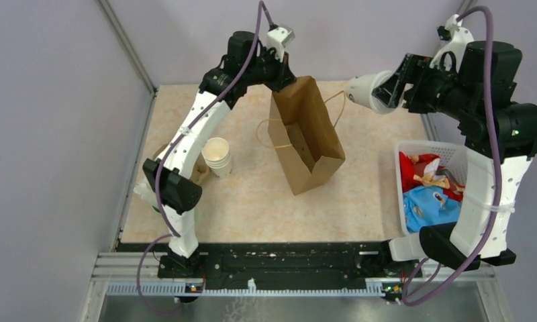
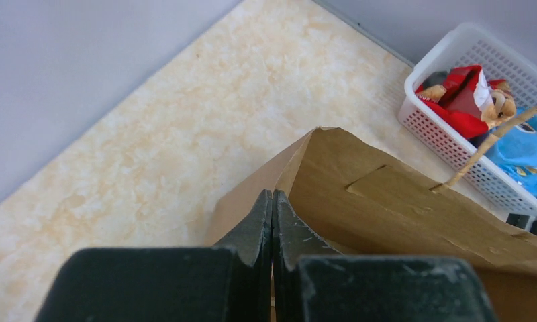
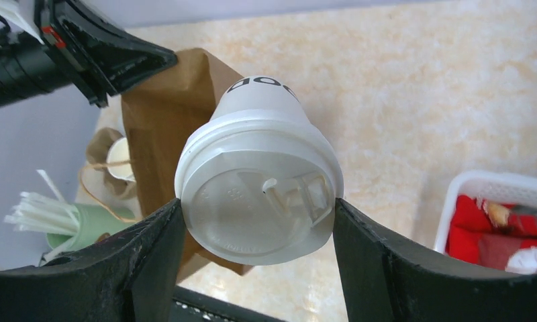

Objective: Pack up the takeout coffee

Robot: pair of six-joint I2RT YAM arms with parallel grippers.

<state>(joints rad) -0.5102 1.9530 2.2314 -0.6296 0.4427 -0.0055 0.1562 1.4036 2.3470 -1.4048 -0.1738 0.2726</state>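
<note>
While bag (image 1: pixel 306 134) is pinched, coffee (image 3: pixel 259 168) in right end effector (image 3: pixel 258 215)

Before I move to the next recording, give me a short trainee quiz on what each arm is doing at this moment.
1. True or false: the left tool is shut on the rim of the brown paper bag.
2. What does the right tool hold? A) the stack of lidless cups B) the takeout coffee C) the white basket
3. Fill in: the coffee is ___ the bag (inside or outside).

Key: 1 true, its fingers pinch the bag's edge. 2 B, gripped at the lid. 3 outside, held apart from the bag near its far end.
</note>
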